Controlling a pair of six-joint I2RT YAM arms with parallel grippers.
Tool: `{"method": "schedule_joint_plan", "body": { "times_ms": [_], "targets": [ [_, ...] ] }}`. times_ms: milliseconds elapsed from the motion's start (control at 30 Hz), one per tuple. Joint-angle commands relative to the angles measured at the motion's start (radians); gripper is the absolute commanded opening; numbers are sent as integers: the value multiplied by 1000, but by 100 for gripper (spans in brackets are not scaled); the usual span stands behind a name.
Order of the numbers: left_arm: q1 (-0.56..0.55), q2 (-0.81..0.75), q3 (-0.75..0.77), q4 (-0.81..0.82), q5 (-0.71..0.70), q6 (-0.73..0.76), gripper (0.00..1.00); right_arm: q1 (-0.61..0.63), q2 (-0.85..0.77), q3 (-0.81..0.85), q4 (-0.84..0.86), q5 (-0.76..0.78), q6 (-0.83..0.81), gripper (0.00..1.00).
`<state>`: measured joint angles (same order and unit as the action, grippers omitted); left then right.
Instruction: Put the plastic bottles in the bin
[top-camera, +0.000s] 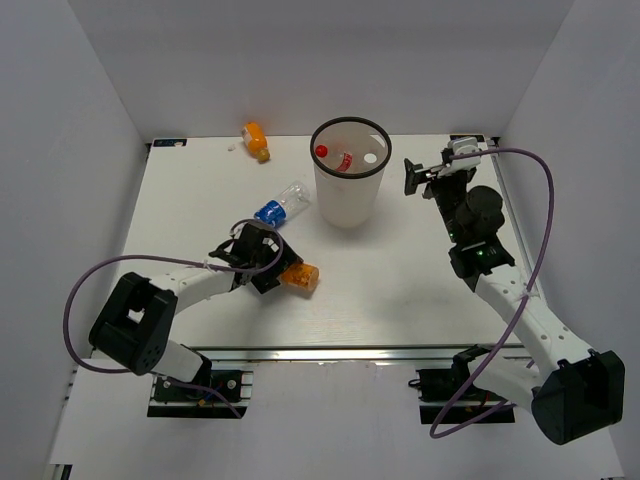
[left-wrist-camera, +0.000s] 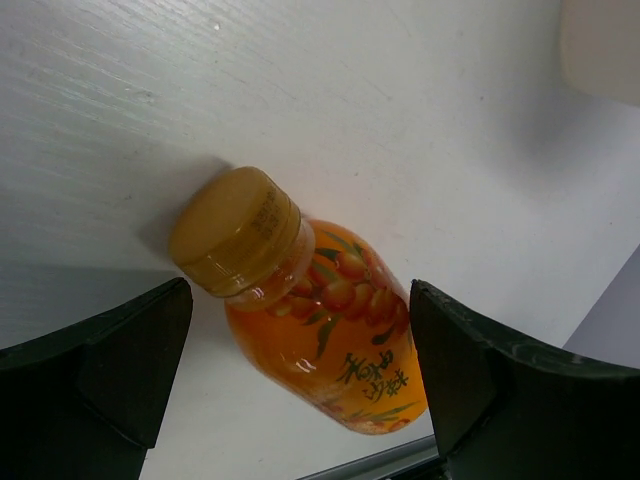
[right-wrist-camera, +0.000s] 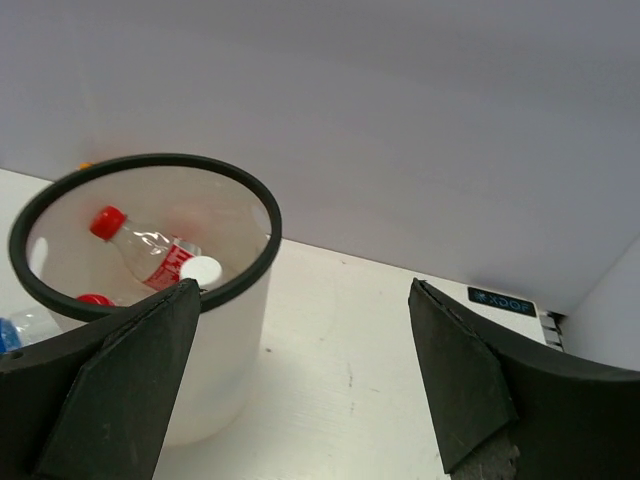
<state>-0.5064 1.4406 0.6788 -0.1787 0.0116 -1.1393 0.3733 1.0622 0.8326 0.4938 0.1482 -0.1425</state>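
The tall white tapered round bin with a black rim stands near the middle of the far edge of the white surface. Inside it show a clear plastic bottle with a red label and red cap, a second red cap and one white cap; how many bottles lie there in all I cannot tell.

Three bottles lie on the surface. One short stubby orange bottle is at the far edge, left of the bin. One clear bottle with a blue label is just beside the bin's near-left side. A second stubby orange bottle with a yellow cap lies on its side left of centre.

The left gripper has its jaws spread wide on either side of this second orange bottle, not clamped on it. The right gripper, near the far right corner beside the bin, has its jaws wide apart and holds nothing.
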Motion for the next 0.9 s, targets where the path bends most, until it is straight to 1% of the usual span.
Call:
{"method": "schedule_joint_plan", "body": {
  "times_ms": [0,100,367,467,500,567,600,633,700,733,800,833,867],
  "targets": [
    [-6,17,21,16,2,-31,98,-2,-33,-12,12,70,-42,89],
    [-11,37,48,2,-30,-23,98,-4,-39,-21,22,90,-52,89],
    [-12,73,54,39,-18,-14,97,-5,-41,-24,22,125,-74,89],
    [-12,72,74,30,-22,10,81,-5,-48,-27,23,140,-80,89],
    [-12,67,82,21,-27,25,66,-5,-51,-30,25,145,-86,89],
    [-12,46,131,1,-65,79,52,-5,-59,-35,31,166,-89,89],
    [-12,38,155,-37,-90,96,41,-7,-61,-39,34,177,-91,89],
    [-14,15,177,-42,-134,116,37,-8,-62,-41,41,203,-86,89],
    [-15,-11,241,-50,-180,193,32,-13,-65,-41,43,223,-86,89],
    [-15,-35,260,-48,-220,237,32,-13,-67,-41,43,231,-89,89],
    [-15,-55,320,-27,-239,303,32,-17,-71,-41,43,235,-92,89],
    [-15,-63,341,-18,-252,367,30,-17,-74,-43,45,238,-98,89],
    [-15,-74,387,25,-260,412,27,-19,-83,-44,46,241,-100,89]
  ]
}}
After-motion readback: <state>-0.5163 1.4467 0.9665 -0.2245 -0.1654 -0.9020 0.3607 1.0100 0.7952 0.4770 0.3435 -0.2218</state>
